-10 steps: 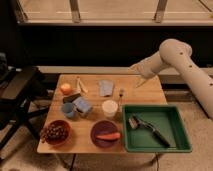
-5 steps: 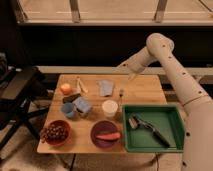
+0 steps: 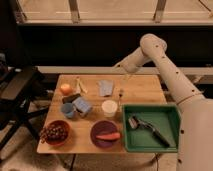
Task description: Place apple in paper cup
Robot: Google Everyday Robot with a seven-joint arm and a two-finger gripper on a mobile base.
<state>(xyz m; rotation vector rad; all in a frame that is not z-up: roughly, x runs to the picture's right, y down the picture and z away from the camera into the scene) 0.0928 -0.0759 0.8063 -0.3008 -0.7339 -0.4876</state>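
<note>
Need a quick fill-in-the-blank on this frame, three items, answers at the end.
1. The apple lies on the table, not in the ____ paper cup.
2. The paper cup stands beside the ____ tray.
3. The carrot lies on the ____ plate, while the claw hangs over the table's far edge.
Missing: white; green; purple.

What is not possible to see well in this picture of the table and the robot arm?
Camera view:
Robot body: cut off by the right edge; only the arm shows, gripper above the table's back edge.
Paper cup: too small to tell its inside.
Blue mug: own wall hides its inside.
Tool in the green tray: too small to name.
</note>
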